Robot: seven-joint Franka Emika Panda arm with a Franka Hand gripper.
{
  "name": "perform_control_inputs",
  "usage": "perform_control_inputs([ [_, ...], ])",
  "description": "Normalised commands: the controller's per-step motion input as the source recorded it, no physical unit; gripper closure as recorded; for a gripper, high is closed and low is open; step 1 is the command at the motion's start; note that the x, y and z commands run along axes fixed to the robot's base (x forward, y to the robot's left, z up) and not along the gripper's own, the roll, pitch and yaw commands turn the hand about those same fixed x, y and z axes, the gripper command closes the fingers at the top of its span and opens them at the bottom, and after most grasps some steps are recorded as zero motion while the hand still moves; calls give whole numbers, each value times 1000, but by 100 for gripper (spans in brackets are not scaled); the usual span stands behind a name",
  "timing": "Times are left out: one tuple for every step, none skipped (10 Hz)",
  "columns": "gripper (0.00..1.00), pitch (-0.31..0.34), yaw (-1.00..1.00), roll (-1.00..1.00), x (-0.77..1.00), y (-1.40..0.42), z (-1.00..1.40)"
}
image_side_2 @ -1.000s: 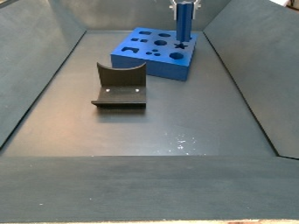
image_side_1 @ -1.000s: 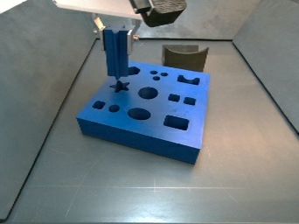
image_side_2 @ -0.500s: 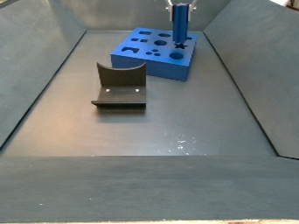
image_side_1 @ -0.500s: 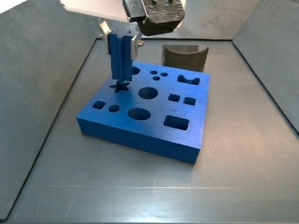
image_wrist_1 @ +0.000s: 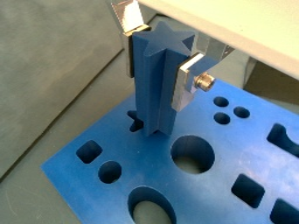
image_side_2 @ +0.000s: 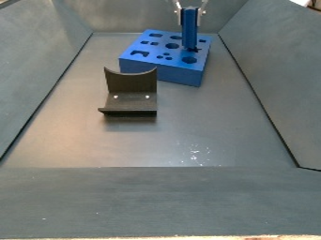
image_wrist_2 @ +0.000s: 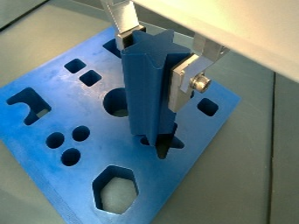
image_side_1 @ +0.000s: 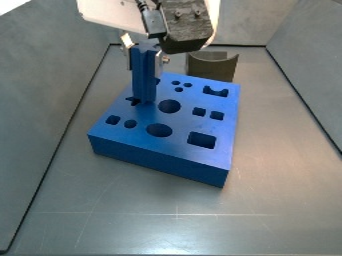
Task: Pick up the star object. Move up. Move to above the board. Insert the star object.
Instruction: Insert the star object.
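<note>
Fingers (image_wrist_1: 187,83) pinch the star peg (image_wrist_1: 158,83) near its top; gripper (image_wrist_2: 158,63) is lower than a sec ago, peg's tip still above the board, beside the star hole; insertion not started, all of it left.

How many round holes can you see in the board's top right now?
6: on the board, one large front, one large centre, one small near the peg held by the gripper, three small at back.

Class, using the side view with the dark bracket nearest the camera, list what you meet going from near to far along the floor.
fixture → board → star object, held upright by the gripper over the board's right side.
</note>
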Motion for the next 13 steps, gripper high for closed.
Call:
perform_control_inputs([
  [100, 0, -86, 0, -131, 0, 0],
  [100, 0, -269, 29, -194, 20, -71],
  [100, 0, -300, 23, -443, 109, -97],
  [100, 0, -43, 0, -9, 0, 0],
  [100, 0, 0, 0, -11, 0, -17],
  [100, 0, -391, 103, 9, -6, -217],
  [100, 20, -611, 89, 154, -66, -260],
  [100, 0, 0, 11, 0, 0, 0],
  [100, 0, -91, 0, 0, 0, -346],
  [100, 57, -97, -166, 143, 43, -734],
  [100, 6, 0, 0, 0, 0, 0],
  [100, 0, 0, -217, 0, 69, -269],
  [100, -57, 0, -534, -9, 263, -634],
])
